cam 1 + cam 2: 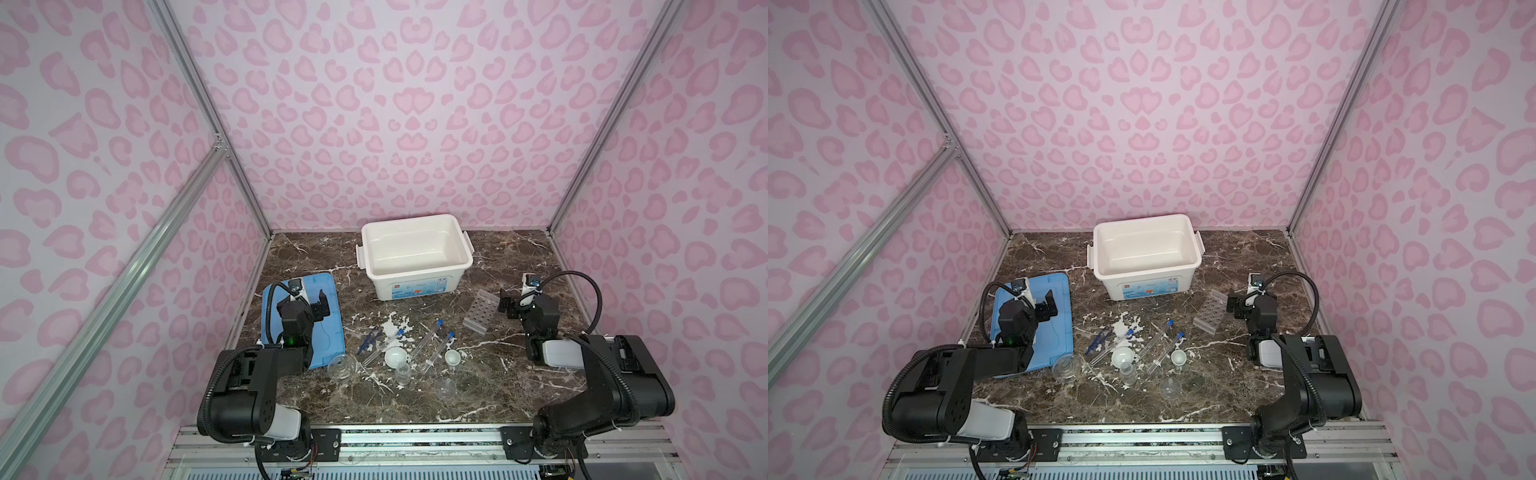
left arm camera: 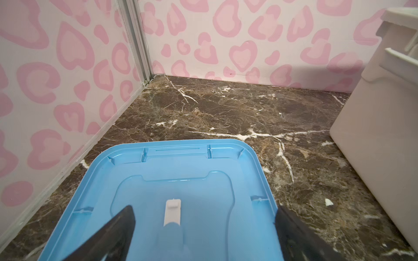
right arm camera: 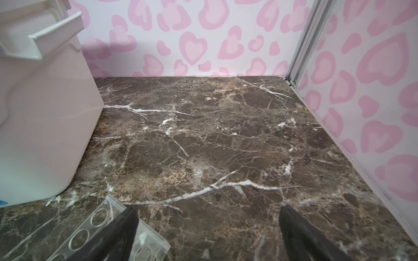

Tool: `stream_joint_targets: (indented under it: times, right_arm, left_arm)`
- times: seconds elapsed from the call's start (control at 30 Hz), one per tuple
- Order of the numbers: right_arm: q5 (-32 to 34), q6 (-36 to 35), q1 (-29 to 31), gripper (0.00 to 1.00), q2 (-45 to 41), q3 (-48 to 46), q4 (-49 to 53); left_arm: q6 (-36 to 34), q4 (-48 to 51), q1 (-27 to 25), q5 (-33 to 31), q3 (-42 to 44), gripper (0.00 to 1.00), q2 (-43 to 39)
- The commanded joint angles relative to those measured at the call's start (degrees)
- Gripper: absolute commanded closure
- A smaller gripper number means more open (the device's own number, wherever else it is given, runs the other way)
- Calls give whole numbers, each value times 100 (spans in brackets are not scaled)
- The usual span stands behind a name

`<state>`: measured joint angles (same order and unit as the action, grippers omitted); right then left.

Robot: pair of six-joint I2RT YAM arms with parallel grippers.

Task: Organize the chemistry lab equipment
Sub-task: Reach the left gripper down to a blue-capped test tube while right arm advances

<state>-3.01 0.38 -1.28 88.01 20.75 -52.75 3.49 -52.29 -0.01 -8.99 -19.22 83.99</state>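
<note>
Nearest the front edge of the worktop (image 1: 415,399) stand three small clear glass beakers (image 1: 402,372), spread across its middle; whether they hold anything cannot be told. Just behind them sit two small white bowls (image 1: 394,357), their insides showing plain white. Three blue-capped test tubes (image 1: 427,340) lie slantwise on the worktop beside and between the bowls, caps toward the far edge. The dark blue tweezers (image 1: 368,343) lie just left of the leftmost tube. Farther back and to the right, the clear holed rack (image 1: 481,311) rests holed face up, apart from the tubes. By the left edge lies the flat blue lid (image 1: 330,332), ribbed side up. The large white bin (image 1: 415,282) stands open at the middle of the far edge, only its bare white floor showing.

The left gripper (image 2: 204,208) hovers over the lid, jaws spread wide, nothing between them. The right gripper (image 3: 208,208) hovers just right of the rack, jaws equally wide apart, gripping nothing. Both arms are folded back from the front rail.
</note>
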Motion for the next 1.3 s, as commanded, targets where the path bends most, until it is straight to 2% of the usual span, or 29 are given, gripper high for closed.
stream_joint_targets:
  times: [0.0, 0.8, 0.87, 0.97, 1.0, 1.13, 1.27]
  right_arm:
    - [29, -12, 4, 1, 10, -16, -71]
    - [2, -4, -15, 1, 10, -17, -73]
    - [14, 14, -20, 2, -2, -36, -91]
    - [471, 261, -34, 5, -164, -44, -128]
    - [507, 293, -44, 5, -336, 16, 139]
    - [597, 553, -40, 6, -1087, 614, 2207]
    - [546, 945, -29, 10, -1607, 912, 3331]
  left_arm:
    - [-6, -229, 1, 37, -9, 3, 2]
    - [3, -215, 23, 91, -11, 2, -3]
    - [89, 12, 29, -88, -97, 3, -121]
    - [295, 1550, 28, -655, -737, 2, -709]
    - [287, 1896, 13, -641, -885, 1, -952]
    - [852, 2696, -169, -1394, -1210, 3, -1759]
    - [934, 3533, -645, -2111, -1409, 3, -2357]
